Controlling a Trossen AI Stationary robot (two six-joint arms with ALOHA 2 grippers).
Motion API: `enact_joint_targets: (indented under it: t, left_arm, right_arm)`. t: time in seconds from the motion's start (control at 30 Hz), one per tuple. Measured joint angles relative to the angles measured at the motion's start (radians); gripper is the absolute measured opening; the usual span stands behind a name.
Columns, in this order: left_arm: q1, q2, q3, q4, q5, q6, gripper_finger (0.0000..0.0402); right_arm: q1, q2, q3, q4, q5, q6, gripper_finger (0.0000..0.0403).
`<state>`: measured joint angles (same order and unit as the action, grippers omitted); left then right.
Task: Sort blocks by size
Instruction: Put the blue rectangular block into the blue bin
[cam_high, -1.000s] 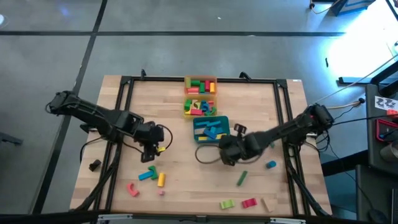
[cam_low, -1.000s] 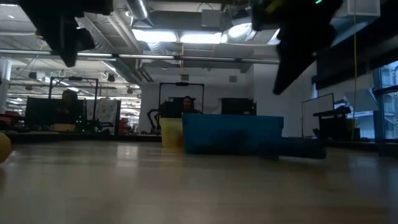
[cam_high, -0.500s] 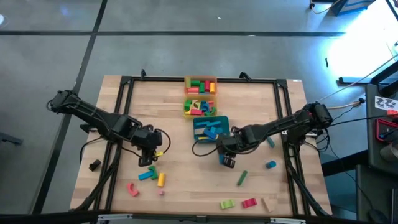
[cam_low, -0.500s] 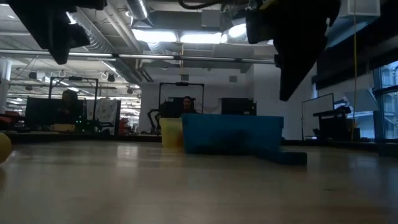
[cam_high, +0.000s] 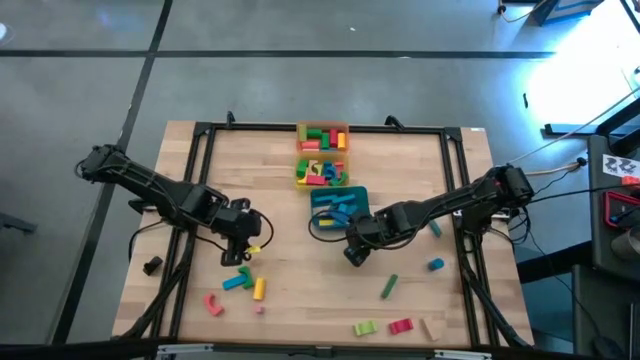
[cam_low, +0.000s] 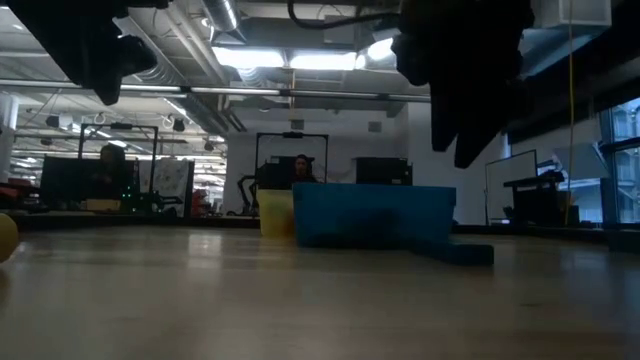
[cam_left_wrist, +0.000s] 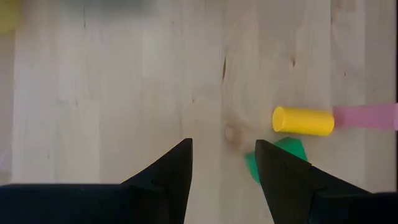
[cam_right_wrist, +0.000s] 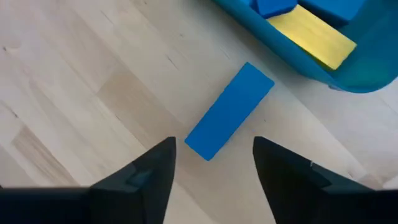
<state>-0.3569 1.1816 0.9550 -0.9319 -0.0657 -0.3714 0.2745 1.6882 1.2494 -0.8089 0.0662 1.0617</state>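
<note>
Above a blue bar — right gripper parted, empty

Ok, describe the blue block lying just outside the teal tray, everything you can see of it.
The blue block is a plain rectangular bar, matte and evenly blue, with clean square edges. It lies flat on the bare wood of the table, set at a slant to the teal tray, one end pointing toward the tray's wall with a small gap between them. The right gripper is above it, fingers open on either side of its near end, not touching. Only the table touches it.
</note>
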Motion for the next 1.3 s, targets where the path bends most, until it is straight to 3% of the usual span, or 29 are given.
enact_joint_targets:
  t: [0.3,0.97,1.07,1.23,1.3]
  left_arm:
    - [0.000,0.000,0.000,-0.002,-0.001,0.068,0.0159]
    - [0.000,0.000,0.000,0.000,-0.001,0.085,0.0159]
    - [0.000,0.000,0.000,0.000,-0.001,0.084,0.0159]
    - [0.000,0.000,0.000,0.000,-0.001,0.084,0.0159]
    - [0.000,0.000,0.000,0.000,-0.001,0.084,0.0159]
  right_arm:
    - [0.000,0.045,-0.029,0.073,0.064,0.141,0.0227]
    - [0.000,0.238,-0.028,0.110,0.067,0.168,0.0226]
    - [0.000,0.238,-0.027,0.107,0.069,0.168,0.0206]
    - [0.000,0.238,-0.028,0.101,0.064,0.142,0.0133]
    - [0.000,0.238,-0.027,0.104,0.048,0.111,0.0132]
